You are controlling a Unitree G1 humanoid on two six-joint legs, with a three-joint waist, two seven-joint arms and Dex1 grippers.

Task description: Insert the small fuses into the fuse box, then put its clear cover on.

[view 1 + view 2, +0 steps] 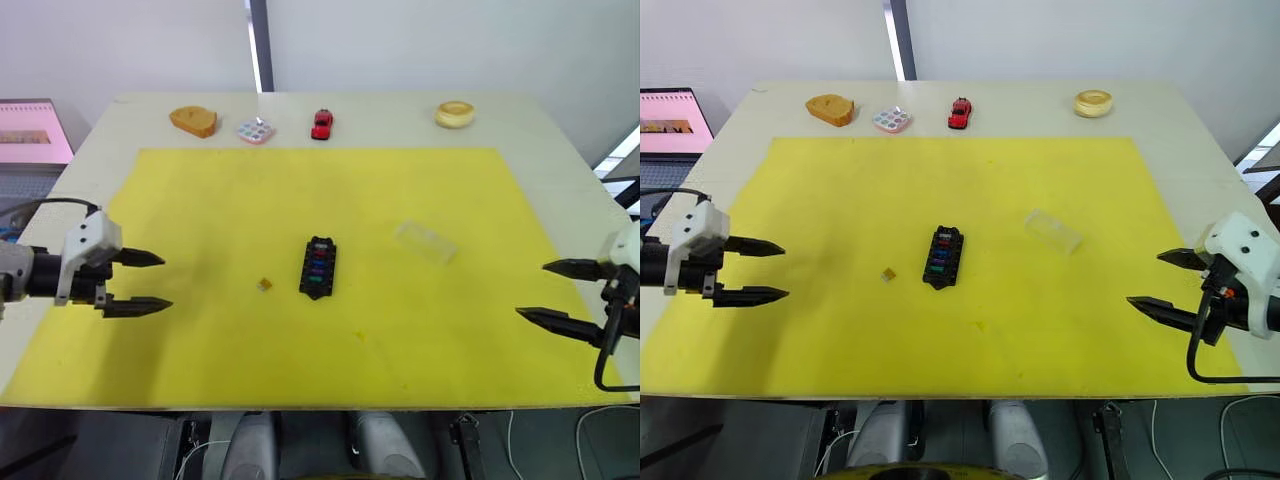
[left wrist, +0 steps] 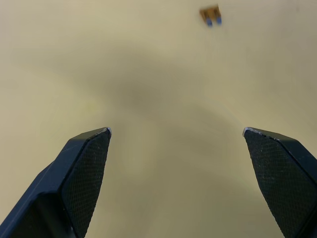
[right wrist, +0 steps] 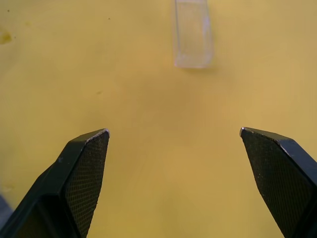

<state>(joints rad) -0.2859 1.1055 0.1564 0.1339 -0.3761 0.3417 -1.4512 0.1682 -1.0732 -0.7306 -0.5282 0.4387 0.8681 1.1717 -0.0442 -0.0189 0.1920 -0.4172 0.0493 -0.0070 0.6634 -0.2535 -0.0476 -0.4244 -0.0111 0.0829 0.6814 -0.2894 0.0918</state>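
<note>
The black fuse box (image 1: 318, 268) lies in the middle of the yellow mat (image 1: 200, 200), with several coloured small fuses seated in its slots. One amber fuse (image 1: 264, 286) lies loose on the mat just left of the box; it also appears ahead of the left fingers (image 2: 211, 15). The clear cover (image 1: 425, 241) (image 3: 192, 32) rests on the mat to the right of the box, and it lies ahead of the right fingers. My left gripper (image 1: 145, 283) hovers open at the mat's left edge. My right gripper (image 1: 555, 292) stands open at the mat's right edge. Both hold nothing.
Along the table's far edge sit a brown bread-like piece (image 1: 194, 120), a pastel-dotted white tile (image 1: 256, 131), a red toy car (image 1: 322, 124) and a pale round ring (image 1: 455, 114). A pink screen (image 1: 30, 132) stands off the table's left side.
</note>
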